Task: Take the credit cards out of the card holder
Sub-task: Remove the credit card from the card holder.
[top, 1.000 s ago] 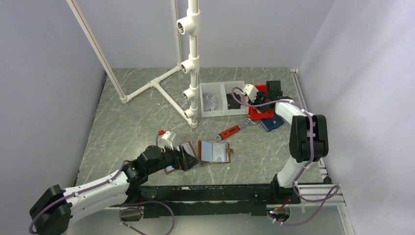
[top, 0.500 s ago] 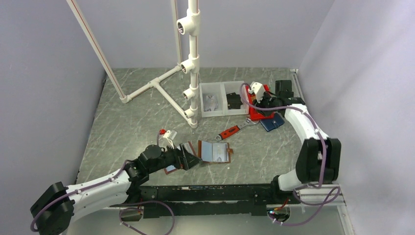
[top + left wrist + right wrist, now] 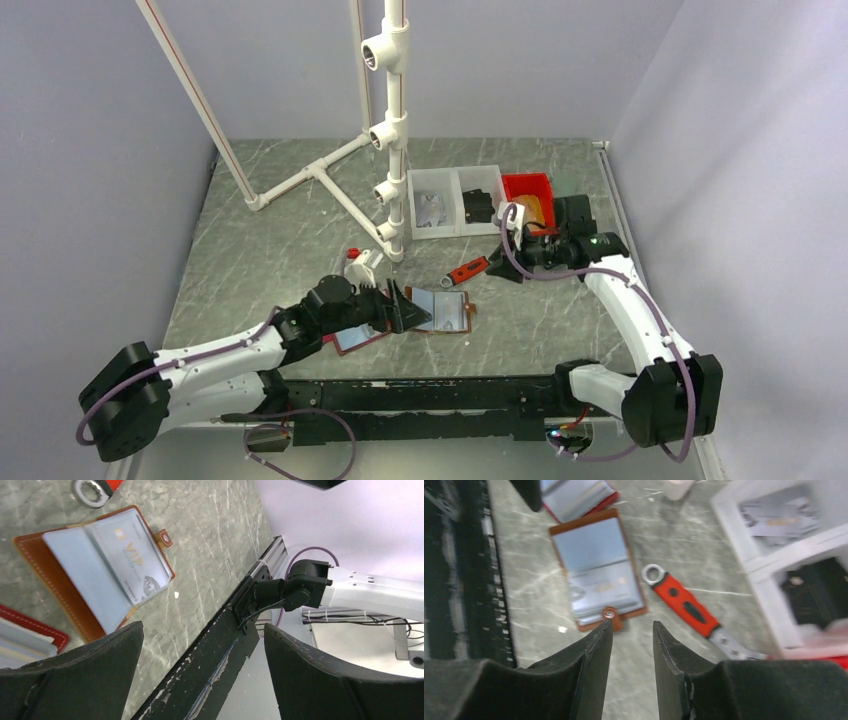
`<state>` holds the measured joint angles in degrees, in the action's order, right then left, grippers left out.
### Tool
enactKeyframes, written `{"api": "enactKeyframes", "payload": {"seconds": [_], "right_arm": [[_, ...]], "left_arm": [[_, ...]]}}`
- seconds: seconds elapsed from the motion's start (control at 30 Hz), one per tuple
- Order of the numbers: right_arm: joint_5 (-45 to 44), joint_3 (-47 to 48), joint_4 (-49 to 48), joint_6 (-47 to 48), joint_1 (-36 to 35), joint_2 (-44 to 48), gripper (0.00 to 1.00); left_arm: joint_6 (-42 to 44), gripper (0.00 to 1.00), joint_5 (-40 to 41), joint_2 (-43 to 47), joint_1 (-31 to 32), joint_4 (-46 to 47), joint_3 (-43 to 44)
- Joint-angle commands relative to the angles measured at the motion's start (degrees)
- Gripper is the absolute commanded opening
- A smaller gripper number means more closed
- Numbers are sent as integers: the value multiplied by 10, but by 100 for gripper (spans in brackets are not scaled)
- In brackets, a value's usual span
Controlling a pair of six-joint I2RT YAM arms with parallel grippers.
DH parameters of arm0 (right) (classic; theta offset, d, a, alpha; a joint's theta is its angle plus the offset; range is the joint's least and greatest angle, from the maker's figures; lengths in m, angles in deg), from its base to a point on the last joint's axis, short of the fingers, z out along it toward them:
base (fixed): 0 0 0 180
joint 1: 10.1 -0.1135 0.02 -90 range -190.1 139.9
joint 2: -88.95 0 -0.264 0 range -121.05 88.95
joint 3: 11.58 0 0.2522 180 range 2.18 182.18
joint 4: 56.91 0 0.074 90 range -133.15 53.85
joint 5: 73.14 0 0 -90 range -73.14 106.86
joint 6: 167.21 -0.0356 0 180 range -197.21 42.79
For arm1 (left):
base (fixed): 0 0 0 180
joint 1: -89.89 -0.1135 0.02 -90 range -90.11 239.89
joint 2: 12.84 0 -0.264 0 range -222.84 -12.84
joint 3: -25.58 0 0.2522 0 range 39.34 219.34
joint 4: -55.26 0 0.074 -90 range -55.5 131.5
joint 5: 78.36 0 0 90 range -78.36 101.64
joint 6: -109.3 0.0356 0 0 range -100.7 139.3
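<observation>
A brown card holder point(image 3: 441, 312) lies open on the table, with a silver VIP card point(image 3: 134, 565) showing in its clear sleeve. A red card holder point(image 3: 360, 338) lies open just left of it, partly under my left arm. My left gripper point(image 3: 412, 308) hovers at the brown holder's left edge, open wide with nothing between its fingers point(image 3: 202, 630). My right gripper point(image 3: 508, 268) hangs above the table to the right of the brown holder point(image 3: 596, 570). It points left at a shallow slant above the wrench, its jaws point(image 3: 632, 625) a narrow gap apart and empty.
A red-handled wrench point(image 3: 468, 270) lies between the brown holder and a white two-compartment bin point(image 3: 455, 205). A red bin point(image 3: 528, 190) stands beside it. A white pipe frame point(image 3: 395, 130) rises at the back. The black front rail point(image 3: 430, 395) runs along the near edge.
My right gripper has swung from the red bin forward and left to above the wrench, its jaws widening. My left gripper has moved right toward the brown holder, uncovering the red one.
</observation>
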<state>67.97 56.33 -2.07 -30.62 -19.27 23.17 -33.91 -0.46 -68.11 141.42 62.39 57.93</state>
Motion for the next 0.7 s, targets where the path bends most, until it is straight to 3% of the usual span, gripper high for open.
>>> {"api": "enactKeyframes", "payload": {"seconds": [0.0, 0.1, 0.43, 0.67], "right_arm": [[101, -74, -80, -72, -5, 22, 38], [74, -109, -122, -86, -24, 21, 36], [-51, -112, -175, -115, -115, -58, 8], [-104, -83, -183, -177, -163, -145, 1]], "left_arm": [[26, 94, 35, -39, 34, -61, 68], [43, 91, 87, -87, 65, -108, 112], [47, 82, 179, -269, 100, -224, 241], [67, 74, 177, -305, 100, -186, 243]]}}
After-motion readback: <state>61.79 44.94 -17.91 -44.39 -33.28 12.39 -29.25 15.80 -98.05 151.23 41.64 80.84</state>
